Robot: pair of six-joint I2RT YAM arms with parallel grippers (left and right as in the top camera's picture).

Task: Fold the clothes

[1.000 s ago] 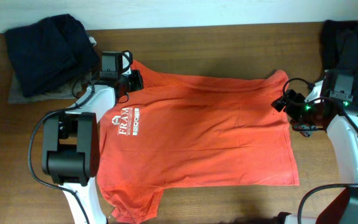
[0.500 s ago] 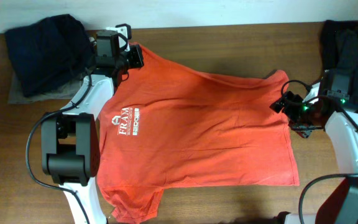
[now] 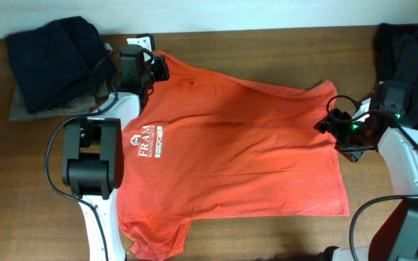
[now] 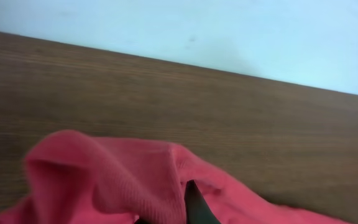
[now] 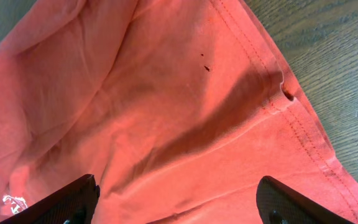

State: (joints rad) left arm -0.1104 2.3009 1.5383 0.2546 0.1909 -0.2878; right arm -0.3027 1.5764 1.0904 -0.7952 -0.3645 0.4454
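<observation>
Overhead, the red-orange short-sleeved cotton T-shirt (image 3: 238,145) is lying spread on the brown wooden table (image 3: 267,43), its far shoulder corner being tugged farther back by the left gripper (image 3: 156,69) (already clamped on it). The right gripper (image 3: 330,123) is hovering open over the hem; folding is only starting.

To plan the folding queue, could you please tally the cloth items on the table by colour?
Red-orange T-shirt: 1
Dark heaps of clothing: 2, the left heap and the right heap
Total: 3
A greyish edge shows under the left heap. It is not counted, as I cannot tell what it is.
</observation>
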